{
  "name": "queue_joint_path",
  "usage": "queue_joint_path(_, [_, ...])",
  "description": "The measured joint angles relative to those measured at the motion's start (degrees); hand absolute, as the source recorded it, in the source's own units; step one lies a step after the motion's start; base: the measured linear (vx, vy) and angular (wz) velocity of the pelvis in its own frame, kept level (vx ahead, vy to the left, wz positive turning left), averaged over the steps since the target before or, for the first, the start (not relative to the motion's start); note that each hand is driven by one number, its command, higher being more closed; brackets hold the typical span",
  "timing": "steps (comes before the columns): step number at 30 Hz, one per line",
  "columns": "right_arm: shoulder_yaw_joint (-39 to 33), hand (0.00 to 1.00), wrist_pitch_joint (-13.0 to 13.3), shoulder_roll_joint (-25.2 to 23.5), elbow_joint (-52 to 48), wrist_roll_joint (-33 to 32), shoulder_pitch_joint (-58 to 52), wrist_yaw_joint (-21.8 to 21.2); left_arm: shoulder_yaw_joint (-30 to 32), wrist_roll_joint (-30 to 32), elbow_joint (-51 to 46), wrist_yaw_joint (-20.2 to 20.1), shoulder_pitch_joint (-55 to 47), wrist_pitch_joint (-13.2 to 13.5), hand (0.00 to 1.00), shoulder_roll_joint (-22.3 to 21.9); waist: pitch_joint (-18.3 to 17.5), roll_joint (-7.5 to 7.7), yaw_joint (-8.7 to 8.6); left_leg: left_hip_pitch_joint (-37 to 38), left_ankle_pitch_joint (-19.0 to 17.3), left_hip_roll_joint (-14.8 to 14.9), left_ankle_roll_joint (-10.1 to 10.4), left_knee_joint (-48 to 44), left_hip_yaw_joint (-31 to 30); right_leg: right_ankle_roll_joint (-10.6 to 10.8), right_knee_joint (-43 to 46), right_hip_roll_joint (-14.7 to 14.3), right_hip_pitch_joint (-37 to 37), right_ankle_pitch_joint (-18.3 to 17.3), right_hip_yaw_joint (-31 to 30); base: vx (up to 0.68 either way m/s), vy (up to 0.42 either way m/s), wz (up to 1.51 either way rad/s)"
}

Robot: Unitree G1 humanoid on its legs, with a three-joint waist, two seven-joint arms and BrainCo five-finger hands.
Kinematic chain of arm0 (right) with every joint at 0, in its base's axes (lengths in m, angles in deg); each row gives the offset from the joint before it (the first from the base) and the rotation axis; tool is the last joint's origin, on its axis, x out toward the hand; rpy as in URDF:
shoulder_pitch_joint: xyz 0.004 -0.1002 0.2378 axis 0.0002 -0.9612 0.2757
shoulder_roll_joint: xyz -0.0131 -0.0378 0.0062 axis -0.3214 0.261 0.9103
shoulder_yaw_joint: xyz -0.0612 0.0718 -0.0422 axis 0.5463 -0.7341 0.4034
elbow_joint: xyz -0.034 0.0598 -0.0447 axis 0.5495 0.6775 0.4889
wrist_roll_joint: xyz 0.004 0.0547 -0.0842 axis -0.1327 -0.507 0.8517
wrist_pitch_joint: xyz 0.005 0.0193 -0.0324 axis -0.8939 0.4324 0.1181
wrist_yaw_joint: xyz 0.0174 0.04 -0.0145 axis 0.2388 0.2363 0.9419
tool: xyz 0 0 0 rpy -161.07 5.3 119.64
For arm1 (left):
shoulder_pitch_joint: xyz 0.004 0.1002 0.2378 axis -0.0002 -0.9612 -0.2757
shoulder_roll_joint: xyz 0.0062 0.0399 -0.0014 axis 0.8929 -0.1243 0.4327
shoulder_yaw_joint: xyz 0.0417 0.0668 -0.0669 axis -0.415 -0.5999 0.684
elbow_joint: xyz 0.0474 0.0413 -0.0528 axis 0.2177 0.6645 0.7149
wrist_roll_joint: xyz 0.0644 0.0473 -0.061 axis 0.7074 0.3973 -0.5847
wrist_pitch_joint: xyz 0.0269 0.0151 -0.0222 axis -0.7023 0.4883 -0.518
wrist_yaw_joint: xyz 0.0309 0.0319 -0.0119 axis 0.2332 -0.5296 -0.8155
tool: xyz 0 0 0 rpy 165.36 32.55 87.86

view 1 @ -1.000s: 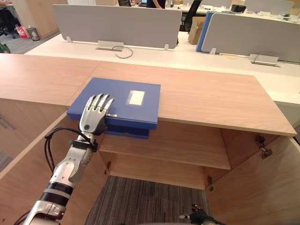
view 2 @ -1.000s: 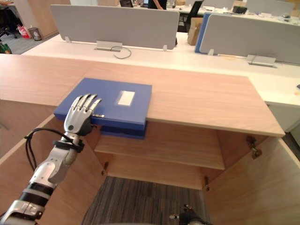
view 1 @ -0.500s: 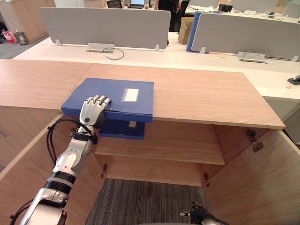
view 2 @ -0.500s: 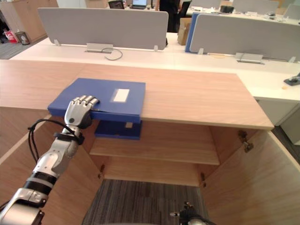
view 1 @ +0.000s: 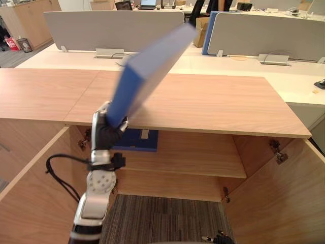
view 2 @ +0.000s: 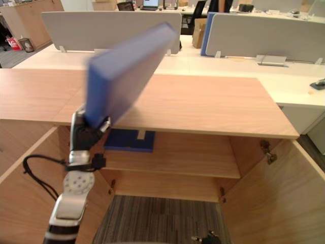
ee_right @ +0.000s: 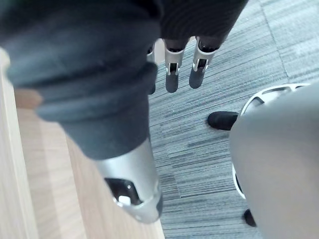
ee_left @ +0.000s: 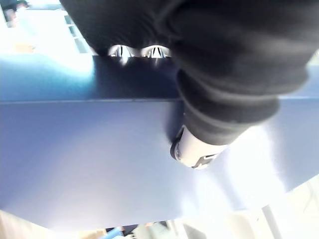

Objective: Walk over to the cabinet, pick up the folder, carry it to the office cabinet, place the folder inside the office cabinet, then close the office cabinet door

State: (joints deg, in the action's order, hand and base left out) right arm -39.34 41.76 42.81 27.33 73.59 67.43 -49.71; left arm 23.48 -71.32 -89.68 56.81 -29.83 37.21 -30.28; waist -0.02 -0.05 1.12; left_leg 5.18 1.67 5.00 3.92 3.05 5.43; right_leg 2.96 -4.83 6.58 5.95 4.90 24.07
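Left hand (view 1: 105, 135) gripping folder (view 1: 148, 65), tilted upward

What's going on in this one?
The robot's left hand grips one end of a blue folder, holding it tilted steeply up over the front edge of the cabinet top. The cabinet stands open below, with a second folder lying on its upper shelf. The right hand hangs low with relaxed fingers, holding nothing. The blue folder is not yet inside.

Bright, even office light — white glare washes across the folder (ee_left: 89, 149).
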Motion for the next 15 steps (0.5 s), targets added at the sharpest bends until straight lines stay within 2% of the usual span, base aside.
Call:
queue_joint_path(1, [-0.68, 0.0, 0.01, -0.1, 0.05, -0.82, -0.17, -0.07, 0.48, -4.08, -0.7, -0.71, -1.3, 0.3, 1.0, -0.69, -0.02, -0.05, 0.06, -0.05, -0.11, 0.03, -0.02, -0.21, 0.03, 0.0, 0.0, -0.01, 0.05, -0.01, -0.07, -0.05, 0.033, -0.06])
queue_joint_path(3, [-1.76, 0.0, 0.29, -0.04, 0.08, -3.57, -1.02, -0.09, 3.24, -16.32, -3.56, -3.18, -6.26, 1.22, 1.0, -2.73, -0.25, -0.37, 0.36, -0.07, -0.81, 0.27, -0.45, -0.5, 0.39, 0.11, 0.0, -0.21, 0.16, -0.15, -0.57, -0.06, 0.02, -0.09])
queue_joint_path(4, [-1.78, 0.0, 0.41, -0.02, -0.16, -4.14, -1.13, -0.06, 3.89, -18.74, -4.23, -3.65, -7.35, 1.42, 1.0, -2.91, -0.33, -0.46, 0.5, -0.06, -1.05, 0.34, -0.23, -0.51, 0.42, 0.13, 0.0, -0.27, 0.15, -0.18, -0.62, -0.05, 0.016, -0.08])
queue_joint_path(6, [-1.41, 0.0, 0.75, -0.03, -2.52, -4.19, -2.57, 1.04, 5.5, -30.25, -7.36, -6.84, -10.54, 2.37, 1.0, -3.62, -0.46, -0.67, 1.03, -0.1, -1.1, 0.53, -0.14, -0.41, 0.52, 0.74, 0.03, -0.48, -0.03, -0.69, -0.77, -0.04, 0.011, -0.04])
queue_joint_path(7, [-0.99, 0.0, 0.69, -0.17, -4.16, -4.22, -3.15, 1.33, 5.74, -32.92, -8.57, -7.73, -11.44, 2.55, 1.0, -4.09, -0.46, -0.71, 1.09, -0.12, -1.09, 0.56, -0.14, -0.38, 0.53, 0.72, 0.04, -0.5, -0.1, -0.7, -0.78, 0.0, 0.0, 0.0])
queue_joint_path(8, [0.0, 0.0, 0.69, -0.54, -9.06, -4.39, -4.78, 1.82, 5.73, -38.17, -10.69, -9.48, -13.01, 3.51, 1.0, -5.18, -0.54, -0.86, 1.15, -0.17, -1.07, 0.59, -0.13, -0.35, 0.64, 0.75, 0.04, -0.54, -0.28, -0.7, -0.87, -0.01, 0.018, -0.03])
queue_joint_path(9, [1.06, 0.0, 0.71, -0.63, -12.14, -4.61, -5.58, 2.07, 5.69, -40.61, -11.72, -10.5, -13.66, 4.01, 1.0, -5.83, -0.59, -0.93, 1.1, -0.18, -1.05, 0.59, -0.1, -0.31, 0.76, 0.77, 0.05, -0.55, -0.38, -0.69, -0.96, 0.0, 0.03, -0.09])
queue_joint_path(11, [2.98, 0.0, 0.96, -1.85, -29.09, -6.27, -8.86, 2.16, 4.63, -48.74, -14.59, -14.48, -15.69, 5.38, 1.0, -7.94, -0.82, -1.23, 0.81, -0.15, -0.73, 0.64, -0.07, -0.3, 1.72, 0.69, 0.07, -0.6, -0.87, -0.54, -1.87, 0.01, 0.036, -0.17])
queue_joint_path(15, [2.65, 0.0, 2.1, -4.16, -47.34, -5.14, -9.2, 5.2, 2.27, -51.96, -14.7, -16.22, -17.17, 5.48, 1.0, -8.69, -0.95, -1.23, -0.08, 0.06, -0.92, 0.63, 0.03, -0.37, 2.13, 0.41, 0.08, -0.61, -1.07, -0.32, -2.22, 0.03, 0.032, -0.07])
